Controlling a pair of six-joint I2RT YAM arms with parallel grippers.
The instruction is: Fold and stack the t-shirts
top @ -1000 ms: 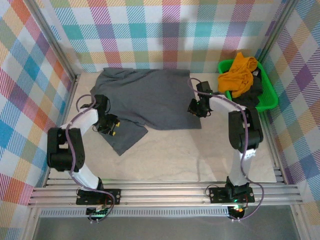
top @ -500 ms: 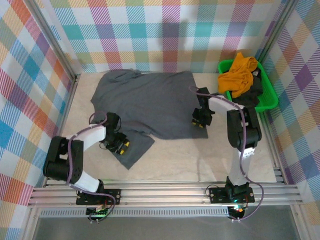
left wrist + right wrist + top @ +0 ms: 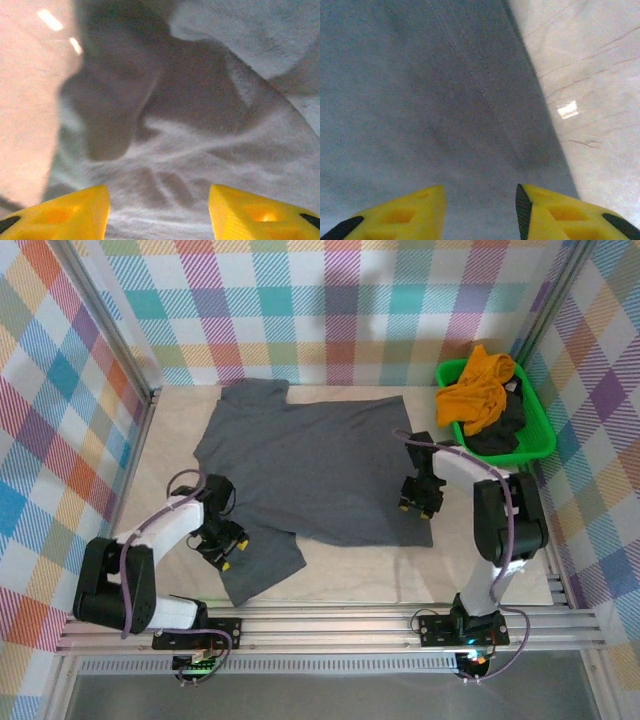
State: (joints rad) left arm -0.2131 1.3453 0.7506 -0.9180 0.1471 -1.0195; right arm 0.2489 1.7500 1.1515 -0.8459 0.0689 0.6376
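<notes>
Slate-grey t-shirt lies spread on the tabletop, ready for folding. Left tool sits at its near-left flap and right tool at its right edge, both parted and gripping nothing. 2 more tees, orange and charcoal, wait in the green bin.

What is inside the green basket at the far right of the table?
A mustard-orange t-shirt lies on top, hanging over the green basket's rim. Beneath it a dark charcoal t-shirt shows partly. Anything below them is covered.
</notes>
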